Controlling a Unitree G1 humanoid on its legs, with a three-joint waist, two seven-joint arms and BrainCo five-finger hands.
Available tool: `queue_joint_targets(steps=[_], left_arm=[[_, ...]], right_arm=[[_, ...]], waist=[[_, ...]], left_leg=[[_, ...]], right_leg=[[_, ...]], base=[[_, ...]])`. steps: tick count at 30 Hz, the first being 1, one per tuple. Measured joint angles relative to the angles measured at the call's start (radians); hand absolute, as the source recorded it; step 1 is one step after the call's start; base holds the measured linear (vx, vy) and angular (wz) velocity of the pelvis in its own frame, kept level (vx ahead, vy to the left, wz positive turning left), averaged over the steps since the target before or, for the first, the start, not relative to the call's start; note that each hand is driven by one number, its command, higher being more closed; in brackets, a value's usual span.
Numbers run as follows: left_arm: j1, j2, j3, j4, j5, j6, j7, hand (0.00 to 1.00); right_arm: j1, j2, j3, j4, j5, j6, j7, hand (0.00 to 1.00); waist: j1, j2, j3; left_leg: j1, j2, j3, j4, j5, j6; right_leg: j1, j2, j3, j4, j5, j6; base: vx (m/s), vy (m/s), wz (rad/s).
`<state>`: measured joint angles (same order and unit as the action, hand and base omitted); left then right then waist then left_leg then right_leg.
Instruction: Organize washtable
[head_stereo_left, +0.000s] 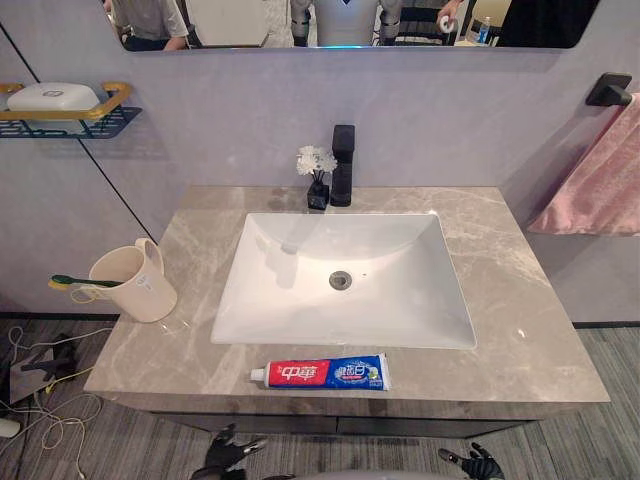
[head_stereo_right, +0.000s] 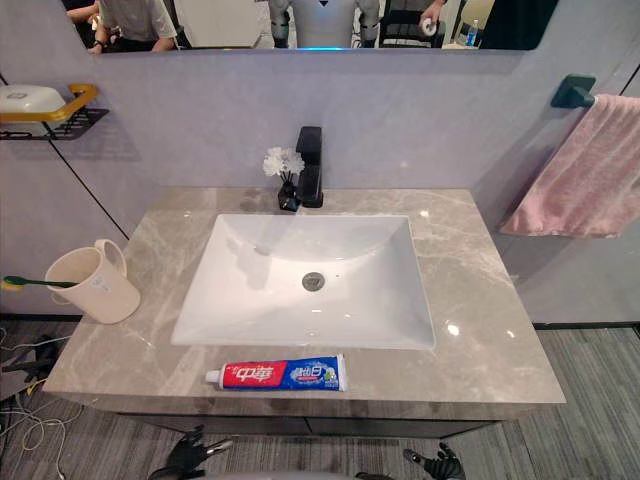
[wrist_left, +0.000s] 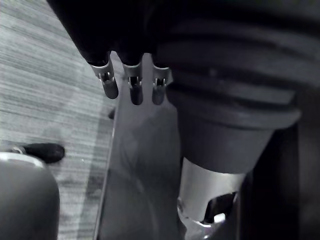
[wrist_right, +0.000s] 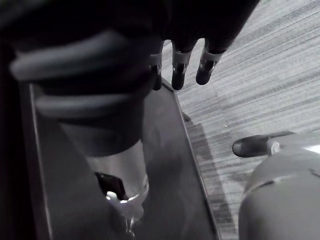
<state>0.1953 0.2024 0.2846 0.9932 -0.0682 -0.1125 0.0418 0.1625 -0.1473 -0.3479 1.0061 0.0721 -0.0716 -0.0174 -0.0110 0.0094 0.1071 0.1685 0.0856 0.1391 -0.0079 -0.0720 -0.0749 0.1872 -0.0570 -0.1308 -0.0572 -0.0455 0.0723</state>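
Grey marble counter (head_stereo_left: 520, 330) carries a white basin (head_stereo_left: 290, 310) sunk in its middle. The toothpaste (head_stereo_left: 320, 374) lies flat along the front edge, just in front of the basin, with its cap toward the left. A cream cup (head_stereo_left: 135, 285) stands near the left edge, well apart from the tube. A green toothbrush (head_stereo_left: 80, 282) rests in the cup and sticks out over its rim toward the left. At the back edge, behind the basin, stands a black tap (head_stereo_left: 343, 165), with a small vase of white flowers (head_stereo_left: 317, 162) touching or just beside its left side.

On the wall to the left hangs a shelf (head_stereo_left: 70, 115) holding a white soap box (head_stereo_left: 55, 96). A pink towel (head_stereo_left: 600, 180) hangs on the wall to the right.

Both hands are low, below the counter's front edge and apart from everything on it. The left hand (head_stereo_left: 228, 452) is under the front edge, left of the toothpaste. The right hand (head_stereo_left: 475, 464) is under it toward the right corner. In the wrist views the left fingers (wrist_left: 110, 86) and right fingers (wrist_right: 178, 75) hang straight and loose, with nothing in them.
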Motion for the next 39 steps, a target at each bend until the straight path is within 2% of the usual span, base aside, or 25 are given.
queue_joint_targets(steps=[4,8,10,12,13,14,16,21,26,27,30,33,35,39], left_arm=[[0.001,0.076,0.153,-0.001,-0.001,0.000,0.008,0.00],[0.005,0.112,0.242,-0.048,-0.012,0.002,0.019,0.00],[0.011,0.117,0.271,-0.167,-0.023,0.007,0.035,0.00],[0.046,0.116,0.275,-0.419,-0.037,0.007,0.063,0.00],[0.055,0.116,0.275,-0.483,-0.038,0.006,0.073,0.00],[0.064,0.115,0.276,-0.609,-0.039,0.003,0.084,0.00],[0.068,0.083,0.296,-0.818,-0.035,-0.018,0.113,0.00],[0.048,-0.027,0.286,-1.132,0.048,-0.050,0.172,0.00],[0.049,-0.036,0.127,-1.443,0.086,-0.104,0.178,0.00],[0.049,-0.035,0.079,-1.522,0.089,-0.122,0.175,0.00],[0.028,-0.017,-0.069,-1.659,0.105,-0.157,0.137,0.00],[0.009,0.031,-0.242,-1.693,0.131,-0.181,0.084,0.00],[0.008,0.051,-0.307,-1.689,0.158,-0.179,0.049,0.00],[-0.024,0.089,-0.421,-1.630,0.218,-0.175,-0.012,0.00]], right_arm=[[-0.001,-0.027,-0.015,0.000,-0.003,-0.001,0.002,0.00],[-0.001,-0.035,-0.017,-0.001,-0.004,-0.002,0.004,0.00],[0.008,-0.035,-0.017,-0.001,-0.004,-0.003,0.004,0.00],[0.021,-0.034,-0.017,-0.010,-0.004,-0.007,0.004,0.00],[0.023,-0.033,-0.018,-0.012,-0.004,-0.007,0.002,0.00],[0.036,-0.033,-0.029,-0.012,-0.004,-0.007,0.002,0.00],[0.047,-0.033,-0.031,-0.013,-0.004,-0.008,0.003,0.00],[0.073,-0.024,-0.035,-0.032,-0.004,-0.009,0.023,0.00],[0.069,-0.008,-0.019,-0.010,-0.003,-0.007,0.027,0.00],[0.066,-0.009,-0.015,-0.010,-0.003,-0.008,0.039,0.00],[0.059,-0.007,0.014,-0.010,-0.003,-0.010,0.045,0.00],[0.057,-0.006,0.060,-0.008,-0.003,-0.010,0.050,0.00],[0.043,-0.009,0.087,-0.004,-0.003,-0.010,0.053,0.00],[0.040,-0.010,0.122,-0.001,-0.004,-0.014,0.064,0.00]], waist=[[0.001,0.005,-0.001],[0.007,0.011,-0.003],[0.023,0.013,-0.004],[0.037,0.018,-0.001],[0.039,0.018,-0.001],[0.054,0.021,-0.001],[0.063,0.025,-0.004],[0.059,0.058,-0.014],[0.058,0.061,-0.018],[0.054,0.051,-0.011],[0.046,0.053,-0.012],[0.038,0.053,-0.013],[0.023,0.052,-0.012],[0.022,0.052,-0.013]], left_leg=[[-0.001,-0.001,-0.017,-0.023,0.020,-0.001],[-0.010,0.000,-0.037,-0.027,0.025,-0.004],[-0.020,-0.001,-0.057,-0.027,0.029,-0.007],[-0.028,-0.003,-0.077,-0.027,0.033,-0.004],[-0.031,-0.004,-0.085,-0.027,0.034,-0.004],[-0.033,-0.005,-0.091,-0.027,0.035,-0.004],[-0.035,-0.010,-0.109,-0.026,0.042,-0.002],[-0.051,-0.030,-0.141,-0.018,0.045,0.003],[-0.054,-0.030,-0.165,-0.004,0.045,0.003],[-0.059,-0.031,-0.166,0.006,0.045,0.003],[-0.061,-0.031,-0.166,0.014,0.043,0.004],[-0.065,-0.030,-0.166,0.016,0.043,0.004],[-0.065,-0.029,-0.165,0.016,0.043,0.004],[-0.066,-0.027,-0.156,0.015,0.043,0.004]], right_leg=[[0.000,0.001,-0.023,0.000,0.000,0.000],[0.002,0.002,-0.043,-0.005,0.000,-0.001],[0.003,0.001,-0.062,-0.010,0.000,-0.001],[0.008,0.002,-0.084,-0.014,-0.001,-0.002],[0.010,0.001,-0.091,-0.015,-0.002,-0.002],[0.012,0.001,-0.097,-0.016,-0.002,-0.002],[0.023,-0.002,-0.114,-0.016,-0.003,-0.001],[0.033,-0.020,-0.148,-0.015,-0.010,0.008],[0.035,-0.017,-0.168,-0.013,-0.011,0.006],[0.034,-0.017,-0.169,-0.012,-0.011,0.006],[0.033,-0.018,-0.168,-0.008,-0.011,0.006],[0.032,-0.017,-0.168,-0.008,-0.011,0.006],[0.031,-0.016,-0.166,-0.008,-0.011,0.005],[0.023,-0.015,-0.155,-0.005,-0.010,0.005]], base=[[-0.06,-0.030,0.17],[-0.04,-0.023,0.17],[-0.01,-0.023,0.25],[0.01,-0.022,0.27],[0.01,-0.020,0.29],[0.02,-0.009,0.20],[0.02,-0.005,0.21],[-0.04,0.016,0.22],[-0.05,-0.006,0.15],[-0.03,0.002,-0.01],[0.00,0.000,0.00],[-0.01,0.002,0.01],[-0.01,0.003,-0.03],[0.00,0.008,-0.08]])
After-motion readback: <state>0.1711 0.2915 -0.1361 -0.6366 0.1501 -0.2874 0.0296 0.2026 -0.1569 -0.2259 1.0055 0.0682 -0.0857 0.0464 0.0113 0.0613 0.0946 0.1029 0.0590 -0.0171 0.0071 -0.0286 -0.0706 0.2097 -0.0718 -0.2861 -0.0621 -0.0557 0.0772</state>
